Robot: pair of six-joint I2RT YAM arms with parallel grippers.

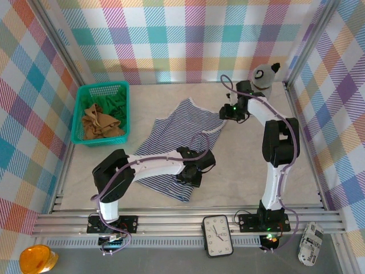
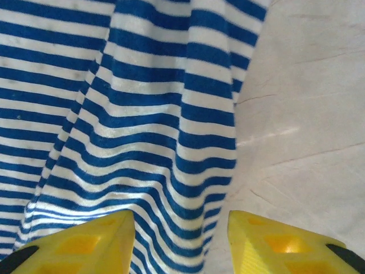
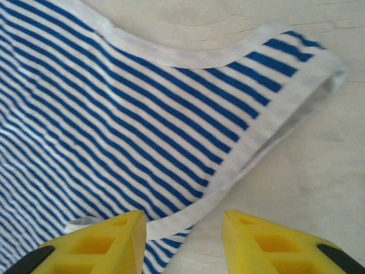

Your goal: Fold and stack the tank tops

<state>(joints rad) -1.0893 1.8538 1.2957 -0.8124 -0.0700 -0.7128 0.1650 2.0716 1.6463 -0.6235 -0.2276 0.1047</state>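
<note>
The navy-and-white striped tank top (image 1: 171,142) lies spread and rumpled on the pale table, hem toward the arms. My left gripper (image 1: 192,171) hovers over its right hem edge; in the left wrist view the yellow fingers (image 2: 85,245) stand apart, open (image 2: 181,245), over the striped cloth (image 2: 142,114). My right gripper (image 1: 230,112) is at the shoulder strap; its jaws are open (image 3: 183,240) above the white trim (image 3: 251,142). The tan-brown top (image 1: 100,124) and the green top (image 1: 117,103) lie crumpled in the basket.
The teal mesh basket (image 1: 77,117) stands at the back left. A grey plush toy (image 1: 264,76) sits in the far right corner. A small clock (image 1: 217,235) rests on the front rail. Checked walls close three sides.
</note>
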